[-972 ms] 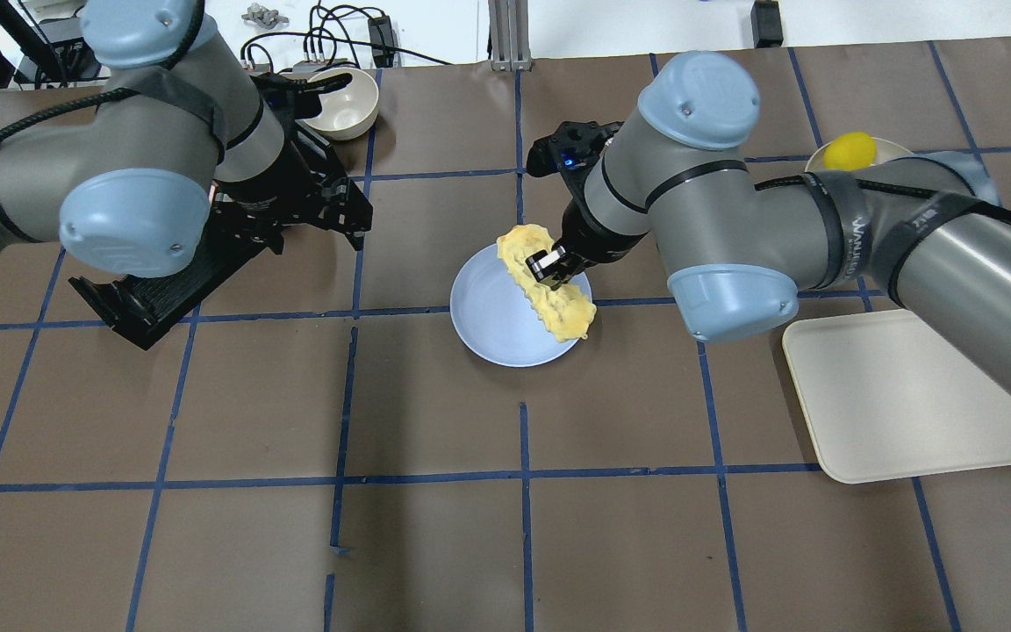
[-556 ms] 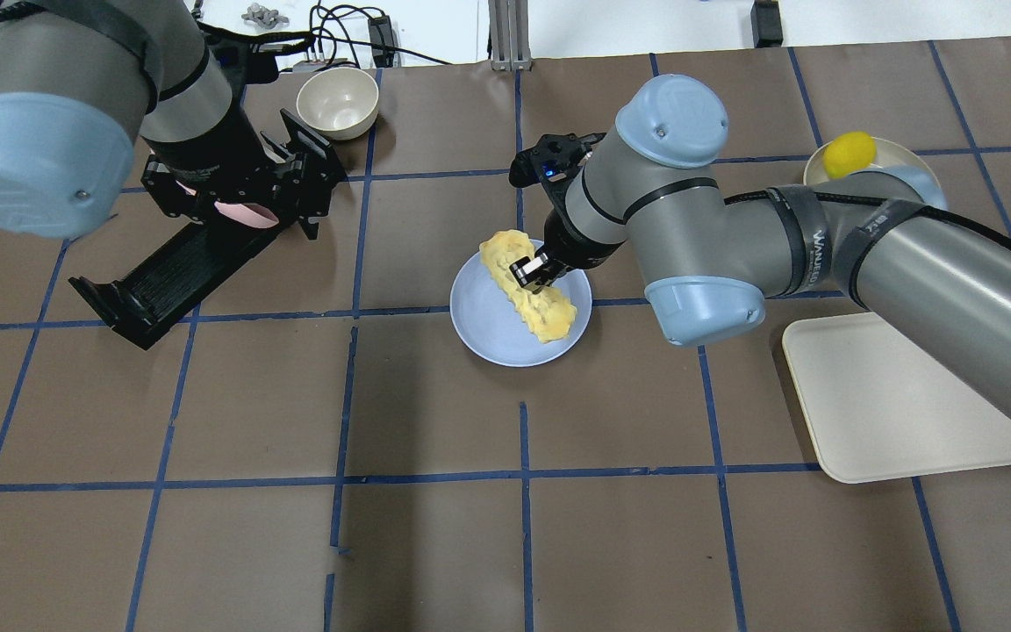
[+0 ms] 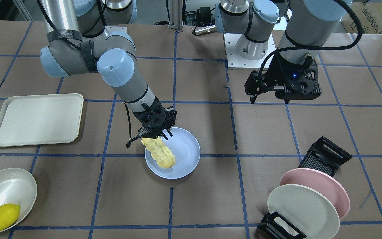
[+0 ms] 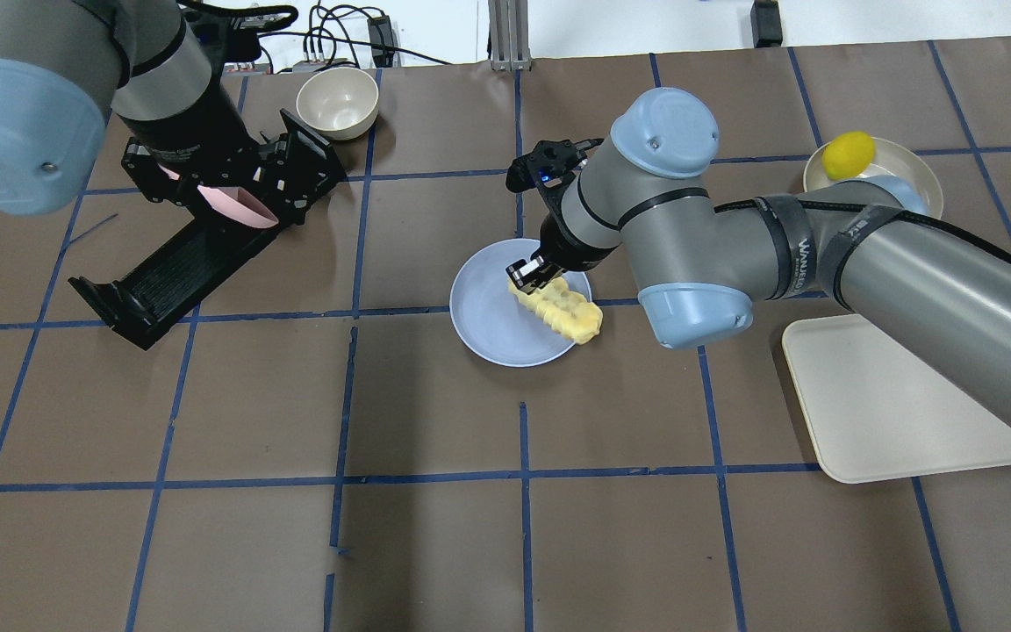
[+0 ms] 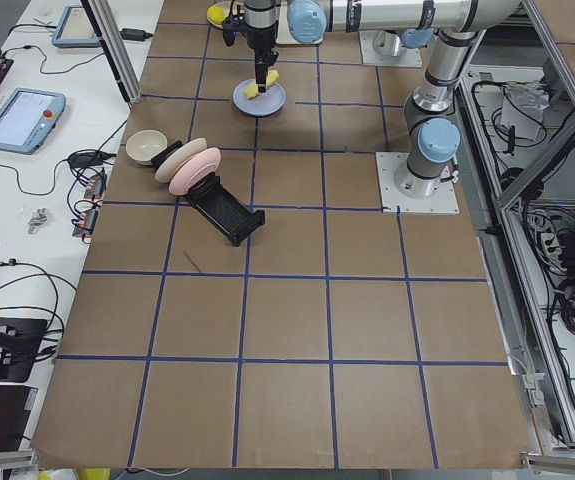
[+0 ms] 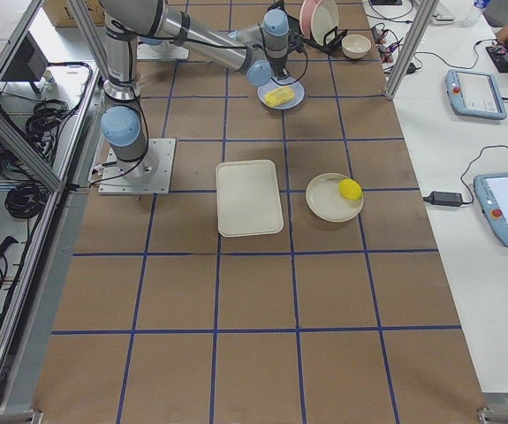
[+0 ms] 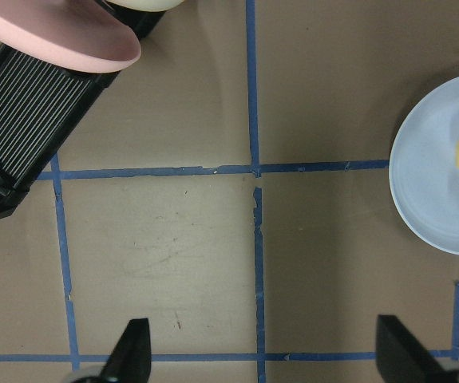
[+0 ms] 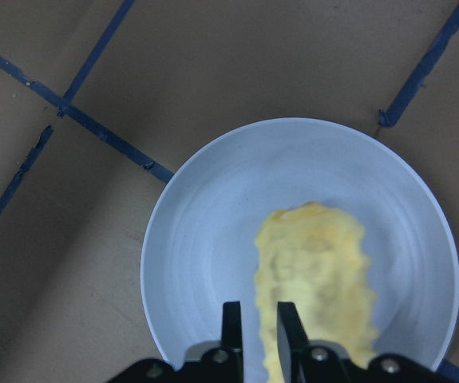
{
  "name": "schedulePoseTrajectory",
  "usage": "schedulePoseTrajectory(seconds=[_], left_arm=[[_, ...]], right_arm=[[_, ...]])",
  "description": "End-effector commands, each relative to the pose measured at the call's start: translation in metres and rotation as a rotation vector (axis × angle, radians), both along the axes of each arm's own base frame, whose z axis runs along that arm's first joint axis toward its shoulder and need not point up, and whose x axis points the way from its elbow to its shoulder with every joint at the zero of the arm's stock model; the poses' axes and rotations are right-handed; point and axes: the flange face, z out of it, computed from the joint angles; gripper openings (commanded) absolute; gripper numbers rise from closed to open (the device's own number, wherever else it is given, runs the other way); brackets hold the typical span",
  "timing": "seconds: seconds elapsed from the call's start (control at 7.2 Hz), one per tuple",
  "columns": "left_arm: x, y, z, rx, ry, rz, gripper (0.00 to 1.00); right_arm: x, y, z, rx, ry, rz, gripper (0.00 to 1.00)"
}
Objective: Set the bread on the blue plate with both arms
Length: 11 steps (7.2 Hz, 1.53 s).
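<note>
bread [image 4: 558, 309], bumpy yellow — on blue plate [image 4: 483, 323]

Golden-yellow bread [image 4: 560, 309], pale blue plate [image 4: 486, 326], pink plate [image 3: 325, 186], brown table [image 4: 435, 544] with blue grid lines.

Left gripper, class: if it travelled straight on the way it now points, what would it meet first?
The left gripper would probably meet bare table first, between the black rack and the blue plate; nothing shows in between.
</note>
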Motion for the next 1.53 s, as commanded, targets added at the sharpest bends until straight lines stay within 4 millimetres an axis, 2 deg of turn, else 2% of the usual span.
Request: schedulePoseTrajectory(seconds=[0.0,0.28,0.56,0.83,0.97,1.39], left_arm=[[0.000,0.003,0.001,-0.001,0.002,0.000,1.00],[0.001,0.003,-0.003,0.007,0.004,0.002,1.00],[0.000,0.004,-0.004,0.009,0.004,0.000,1.00],[0.000,0.003,-0.002,0.004,0.001,0.000,1.00],[0.003,-0.001,0.003,-0.005,0.001,0.005,1.00],[0.003,0.000,0.003,0.004,0.018,0.010,1.00]], right_arm=[[-0.003,-0.006,0.009,-0.017,-0.008,-0.005,1.00],[-0.022,-0.004,0.043,-0.059,0.001,-0.033,1.00],[-0.083,0.002,0.075,0.092,0.091,-0.138,1.00],[-0.139,-0.006,0.096,0.175,0.231,-0.234,1.00],[-0.153,-0.010,0.112,0.189,0.285,-0.263,1.00],[-0.160,-0.019,0.145,0.227,0.331,-0.322,1.00]])
